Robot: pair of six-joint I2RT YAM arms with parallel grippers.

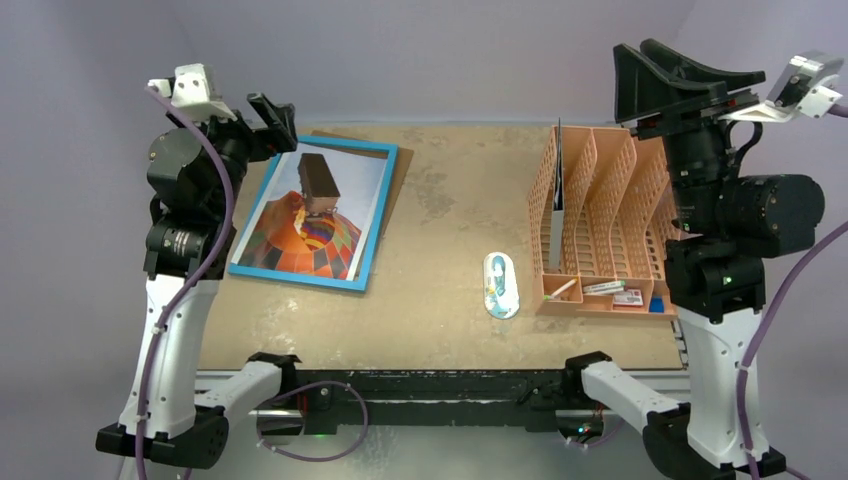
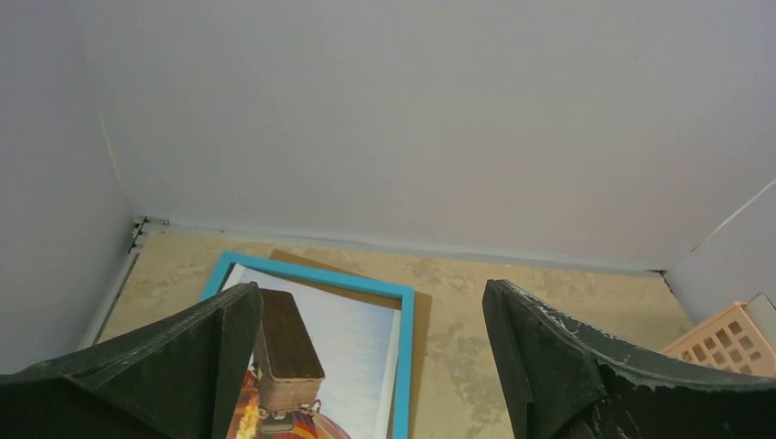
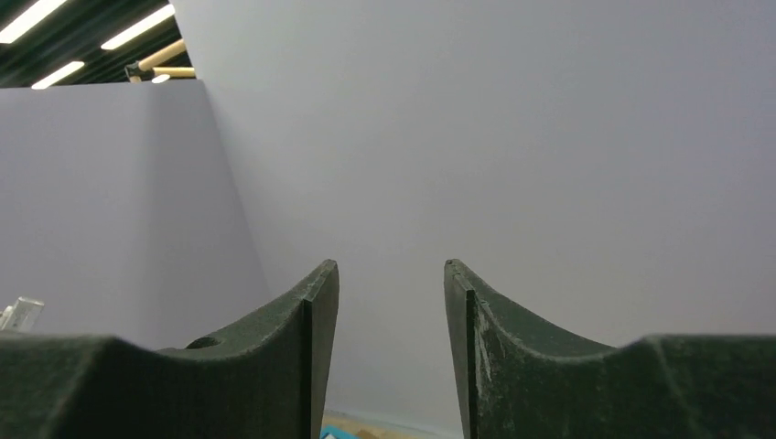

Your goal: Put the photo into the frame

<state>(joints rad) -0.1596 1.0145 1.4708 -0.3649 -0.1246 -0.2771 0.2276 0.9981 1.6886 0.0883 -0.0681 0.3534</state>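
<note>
The photo (image 1: 310,215) looked floppy inside the breakable glass frame (image 1: 300,278), best grabbed by its border; left gripper (image 2: 371,288) and right gripper (image 3: 389,265) both gaped empty.

The brown backing board (image 1: 403,168) is mostly hidden under the frame (image 1: 300,279), the left wrist view cuts off the frame's near part, and the small things (image 1: 605,289) in the organizer (image 1: 610,190) tray are too small to name.

White lower links (image 1: 165,350), black motor joints (image 1: 185,170), purple cables (image 1: 229,195), dark matte jaws
</note>
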